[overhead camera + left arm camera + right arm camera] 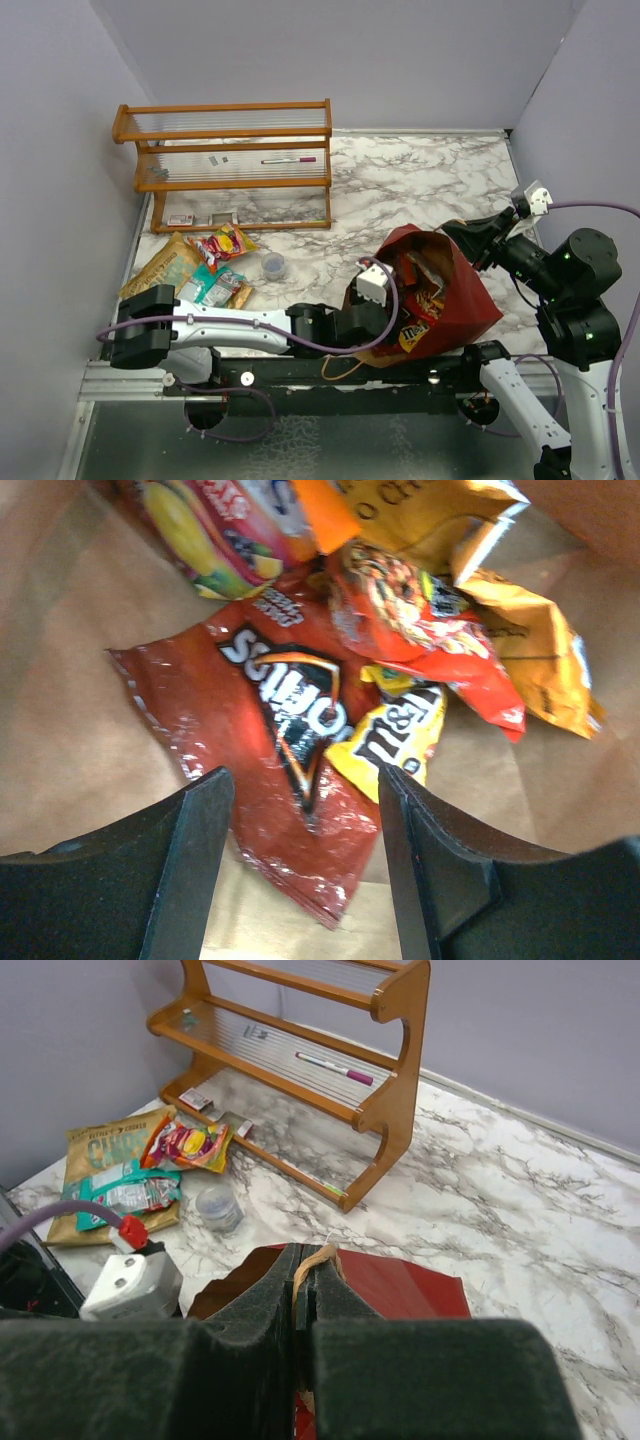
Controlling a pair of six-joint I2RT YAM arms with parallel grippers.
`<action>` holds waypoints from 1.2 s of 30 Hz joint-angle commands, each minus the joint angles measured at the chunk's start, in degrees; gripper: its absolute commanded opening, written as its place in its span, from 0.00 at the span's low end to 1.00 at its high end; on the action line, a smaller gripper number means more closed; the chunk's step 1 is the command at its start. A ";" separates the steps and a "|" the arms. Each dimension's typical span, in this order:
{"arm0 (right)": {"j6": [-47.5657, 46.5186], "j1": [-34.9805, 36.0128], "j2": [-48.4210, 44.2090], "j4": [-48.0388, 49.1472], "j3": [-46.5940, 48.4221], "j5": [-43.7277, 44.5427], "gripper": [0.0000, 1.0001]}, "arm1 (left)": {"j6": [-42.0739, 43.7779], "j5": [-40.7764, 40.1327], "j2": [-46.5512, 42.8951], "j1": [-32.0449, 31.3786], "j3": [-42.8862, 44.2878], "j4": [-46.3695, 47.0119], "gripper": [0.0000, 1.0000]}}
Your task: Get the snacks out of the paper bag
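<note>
The dark red paper bag [470,300] lies tilted on the marble table, its mouth toward the left arm. My left gripper [385,315] is inside the bag, open [305,810], its jaws on either side of the lower end of a red Doritos packet [270,730]. A yellow M&M's packet [395,735] and red, orange and yellow packets [440,630] lie deeper in the bag. My right gripper [455,232] is shut on the bag's twisted paper handle [312,1260] and holds the bag's top edge up. Several packets [205,265] lie on the table at the left.
A wooden rack [230,160] with a pen stands at the back left. A small clear round container [273,265] sits between the outside packets and the bag. Walls close in the left, back and right sides.
</note>
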 commanded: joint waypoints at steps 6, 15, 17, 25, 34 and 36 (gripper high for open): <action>1.47 0.08 -0.90 1.78 1.73 0.44 0.02 | 2.37 -10.61 4.40 -0.51 13.17 4.20 0.67; 1.31 0.10 -1.18 1.30 2.69 0.84 0.02 | 3.67 -8.18 12.26 5.34 21.31 4.11 0.58; 1.27 0.10 -1.17 1.33 2.66 0.85 0.02 | 4.55 -8.59 14.19 6.12 23.30 3.58 0.57; 0.80 0.10 -1.22 0.83 3.47 1.09 0.02 | -1.96 -10.92 20.97 7.46 30.81 -5.74 0.56; 0.77 0.10 -1.87 0.87 3.05 0.96 0.02 | -7.78 -15.69 25.25 7.62 35.82 -16.06 0.64; 0.92 0.10 -1.87 0.99 3.16 0.95 0.02 | -7.54 -15.86 26.25 7.98 36.77 -16.23 0.64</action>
